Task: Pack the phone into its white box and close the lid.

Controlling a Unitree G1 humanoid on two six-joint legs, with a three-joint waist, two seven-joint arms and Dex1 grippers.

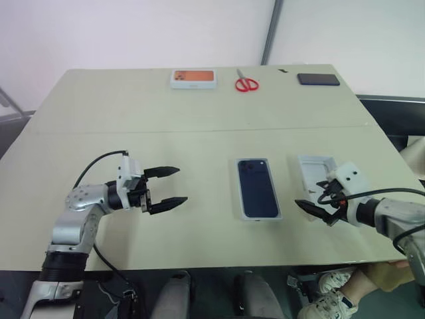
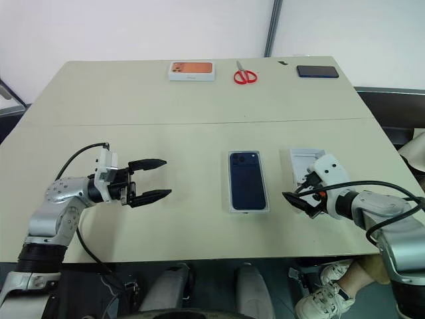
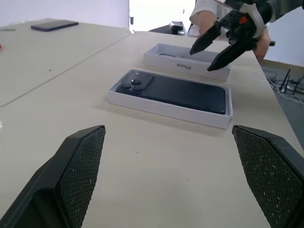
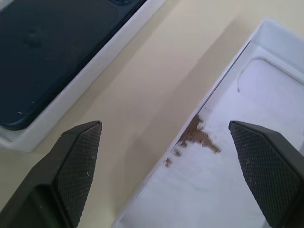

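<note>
the phone (image 1: 258,189) lies in the white box (image 1: 237,199), uncovered.

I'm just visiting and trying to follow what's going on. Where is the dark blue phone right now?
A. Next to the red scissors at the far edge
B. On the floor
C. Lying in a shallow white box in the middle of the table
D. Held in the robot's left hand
C: the phone lies flat inside the white box at mid-table, and both hands stand open and apart from it.
</note>
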